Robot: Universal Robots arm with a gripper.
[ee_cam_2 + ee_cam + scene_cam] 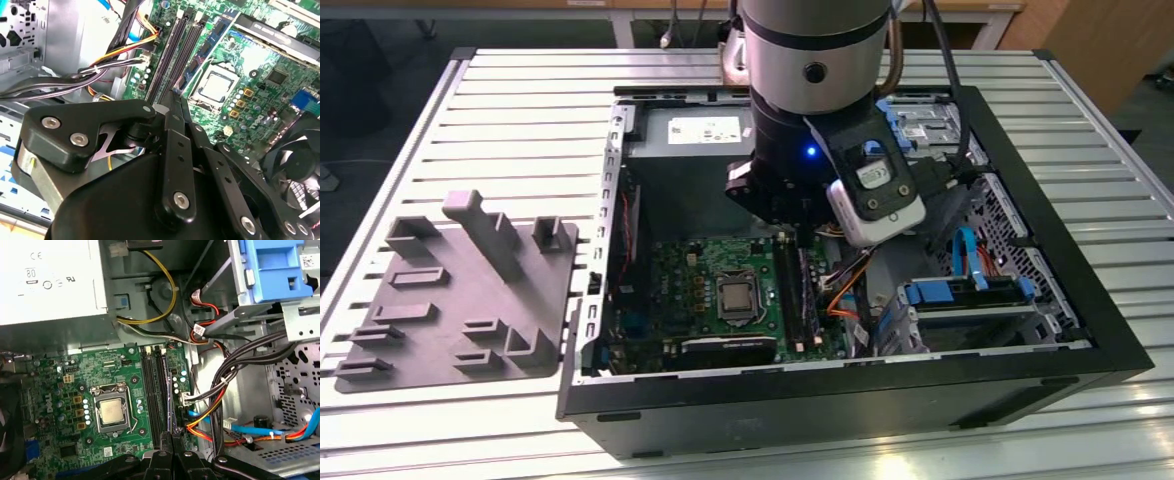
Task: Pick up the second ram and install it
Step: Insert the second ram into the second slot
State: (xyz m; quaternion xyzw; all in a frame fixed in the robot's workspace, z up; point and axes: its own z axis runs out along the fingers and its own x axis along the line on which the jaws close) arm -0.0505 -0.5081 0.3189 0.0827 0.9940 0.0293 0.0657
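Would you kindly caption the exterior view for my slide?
Gripper lowered inside the open computer case, above the motherboard's memory sockets.

exterior view looks down from afar; both wrist views sit close above the motherboard (100, 385).

A big black computer case (1067, 340) lies open on a ribbed metal tabletop (520, 70). Inside it sits a green board (75, 390) with a shiny square chip (113, 411) in the middle. Long black slots (155, 390) run side by side next to the chip. Yellow, orange and black wires (220, 385) bunch up near the board. A silver box (50, 280) sits by the board's edge. Blue plastic parts (947, 292) sit in the case's corner. On the exterior view's left, a gray plastic tray (454, 300) with raised blocks rests on the tabletop, beside the case.
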